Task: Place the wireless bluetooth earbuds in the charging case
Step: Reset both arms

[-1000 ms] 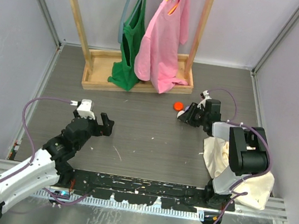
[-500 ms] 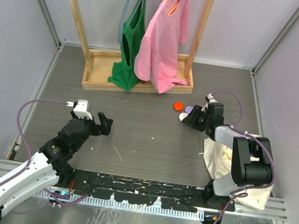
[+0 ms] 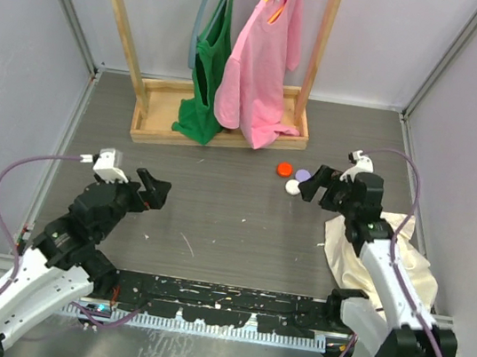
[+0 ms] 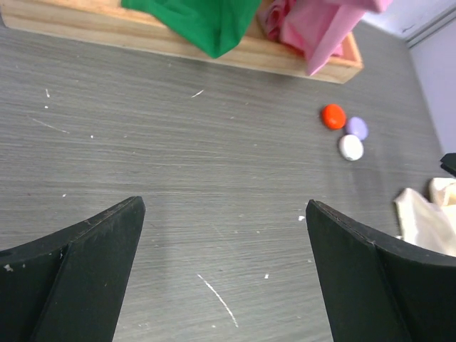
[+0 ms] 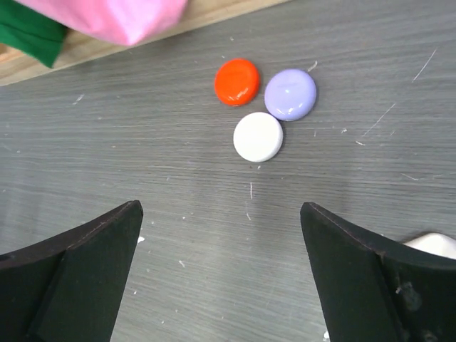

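1. Top external view: white disc (image 3: 293, 187) flat on the grey table (image 3: 230, 231), pressed against a lavender disc (image 3: 303, 176), with a red disc (image 3: 285, 168) just behind it, all three in one tight cluster.
2. Right gripper (image 3: 318, 188) just right of the white disc, jaws spread wide, nothing between them. From the right wrist, only bare tabletop between the two fingers, with the white disc ahead and apart from both.
3. Left gripper (image 3: 154, 191) well to the left of the white disc, jaws wide as well, nothing held.
4. Broad bare stretch of tabletop left of the white disc and nearer than it, running between the two grippers, marked only by thin white streaks and specks.
5. Wooden rack base (image 3: 161, 127) behind and left of the white disc, its front edge near the red disc. Pink garment (image 3: 260, 65) and green garment (image 3: 204, 75) hanging down onto it.
6. Cream cloth (image 3: 345, 248) right of the white disc and nearer, crumpled under the right arm, spreading toward the right wall.
7. Black rail (image 3: 221, 297) along the near table edge, well away from the white disc.
8. Earbuds and charging case: not made out in any view.
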